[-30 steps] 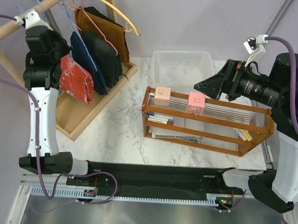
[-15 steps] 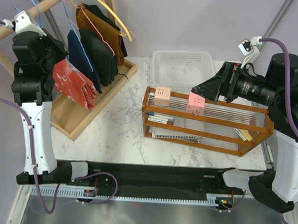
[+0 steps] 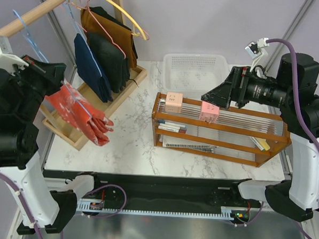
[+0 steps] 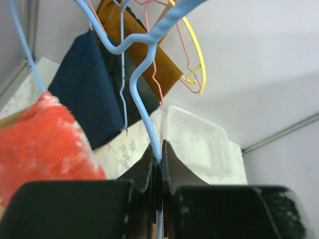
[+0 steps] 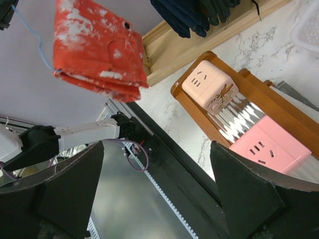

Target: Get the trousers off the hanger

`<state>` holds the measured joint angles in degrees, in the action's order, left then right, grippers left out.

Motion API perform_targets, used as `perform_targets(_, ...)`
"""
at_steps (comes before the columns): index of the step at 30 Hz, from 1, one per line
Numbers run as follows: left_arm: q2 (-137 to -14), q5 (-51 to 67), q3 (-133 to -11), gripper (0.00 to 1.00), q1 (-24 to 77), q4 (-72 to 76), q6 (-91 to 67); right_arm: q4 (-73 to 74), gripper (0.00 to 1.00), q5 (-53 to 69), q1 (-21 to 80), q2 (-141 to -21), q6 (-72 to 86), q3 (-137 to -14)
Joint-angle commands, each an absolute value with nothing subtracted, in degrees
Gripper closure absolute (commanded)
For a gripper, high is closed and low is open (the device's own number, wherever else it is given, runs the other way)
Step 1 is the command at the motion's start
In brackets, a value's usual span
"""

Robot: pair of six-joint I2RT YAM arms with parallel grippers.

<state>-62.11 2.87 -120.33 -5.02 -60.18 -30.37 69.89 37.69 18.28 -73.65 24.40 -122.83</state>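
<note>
trousers (image 4: 42, 144): cut off by left edge, lower part hidden behind left gripper (image 4: 158, 158). hanger (image 4: 149, 36): blurred, top cut off by upper edge. left gripper: fingers dark, cut off below.

Nothing legible for you here.
The gold emblem on the peach socket cube (image 5: 209, 92) and the book spines (image 3: 172, 126) in the wooden rack (image 5: 264, 97) are too small to read.

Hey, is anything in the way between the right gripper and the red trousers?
Nothing visible blocks it. The right wrist view sees the trousers on the light-blue hanger unobstructed. The wooden rack and its peach power cube appear to sit below that path, under the open right gripper.
</note>
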Motion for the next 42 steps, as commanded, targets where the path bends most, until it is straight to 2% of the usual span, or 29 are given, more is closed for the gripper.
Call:
perform_targets(1,-60.3,12.9,-124.1,0.98,-5.1,-55.1,-33.8,68.3,0.06,35.4,20.2,-76.7,20.1,-125.8)
perform_targets(6,-61.0,20.1,-127.2,0.98,-5.0,-58.3,-35.2,63.1,0.07,28.8,29.2,-79.4,22.8,-126.6)
perform_targets(9,-60.0,21.8,-126.0,0.98,-5.1,-58.6,-39.7,62.1,0.08,18.6,41.0,-82.7,23.9,-129.9)
perform_targets(10,-59.7,22.1,-125.7,0.98,-5.1,-58.5,-41.3,62.0,0.08,12.1,48.5,-84.4,23.8,-130.7)
perform_targets(12,-59.4,22.1,-125.8,0.98,-5.0,-58.6,-41.7,60.4,0.08,5.4,55.9,-85.5,23.1,-131.2)
perform_targets(13,-59.3,22.1,-126.1,0.98,-5.0,-58.7,-41.7,59.6,0.08,1.8,62.9,-86.1,22.8,-130.8)
perform_targets(15,-60.1,23.3,-127.9,0.98,-5.0,-59.0,-41.8,57.1,0.09,-8.5,69.5,-87.1,19.8,-129.7)
perform_targets(18,-60.3,25.1,-129.2,0.98,-5.0,-59.9,-42.6,53.3,0.09,-24.7,86.9,-89.2,11.0,-128.3)
perform_targets(20,-59.9,25.1,-129.0,0.98,-5.0,-59.9,-43.1,47.9,0.11,-32.7,92.3,-89.0,7.1,-124.7)
perform_targets(22,-59.7,25.3,-129.1,0.98,-4.9,-59.9,-43.4,44.6,0.15,-36.7,95.2,-87.4,4.3,-121.9)
perform_targets(29,-58.7,28.6,-128.9,0.98,-5.1,-60.0,-47.1,32.8,0.22,-36.7,96.6,-84.6,0.7,-110.1)
perform_targets(34,-57.9,29.9,-128.8,0.98,-5.0,-59.9,-48.3,26.3,0.31,-38.6,97.0,-85.1,-1.9,-107.4)
perform_targets(42,-57.9,31.8,-129.4,0.98,-5.0,-59.7,-49.6,23.3,0.31,-35.1,97.8,-85.8,-0.4,-108.5)
